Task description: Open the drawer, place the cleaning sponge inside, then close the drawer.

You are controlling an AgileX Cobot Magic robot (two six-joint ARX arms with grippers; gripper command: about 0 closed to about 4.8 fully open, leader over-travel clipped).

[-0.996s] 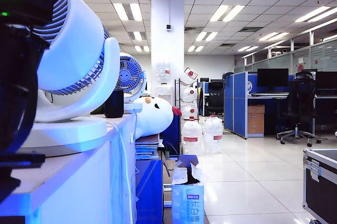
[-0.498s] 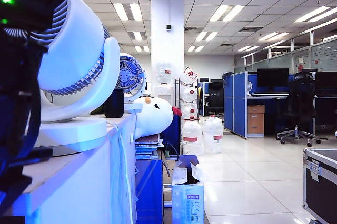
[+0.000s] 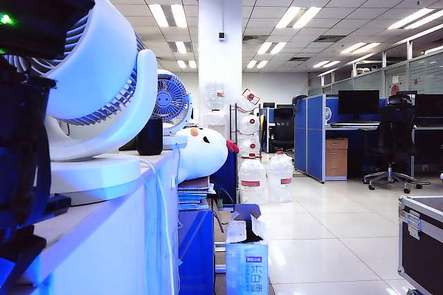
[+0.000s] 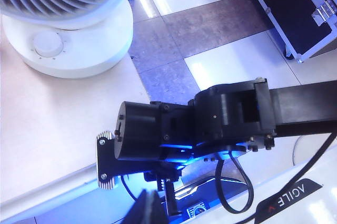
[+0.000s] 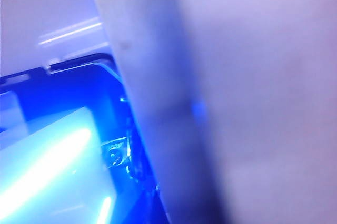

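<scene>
Ext. view: the big white fan (image 3: 97,80) is seen close up on the white tabletop (image 3: 104,219) at left. A black arm section (image 3: 21,136) with a green LED (image 3: 7,19) is cut off by the left edge, in front of the fan. No claw can be made out here. Further back on the tabletop a black cup (image 3: 149,136) and a 2nd fan (image 3: 168,100) are seen, with a white plush toy (image 3: 204,153) past them. Water jugs (image 3: 252,179) are stood on the floor by the white pillar (image 3: 220,46). A black flight case (image 3: 421,239) is at bottom right.

L wrist view: the fan base (image 4: 68,45) is seen on the tabletop (image 4: 47,124). The right arm (image 4: 210,124), black w/ blue glow under it, is stretched over the tabletop edge, and a black cable (image 4: 234,187) is looped below it. The flight case (image 4: 287,3) is on the tiled floor (image 4: 174,77). Only a dark tip, prob. the left claw (image 4: 150,211), is caught at the frame edge; released or clenched can't be told.

R wrist view: badly blurred. A pale surface (image 5: 253,77) is pressed close to the lens, w/ blue glare (image 5: 52,166) beside it. The right claw isn't made out; it is taken as clenched, w/ nothing seen in it.

The cleaning sponge can't be located in any view.
</scene>
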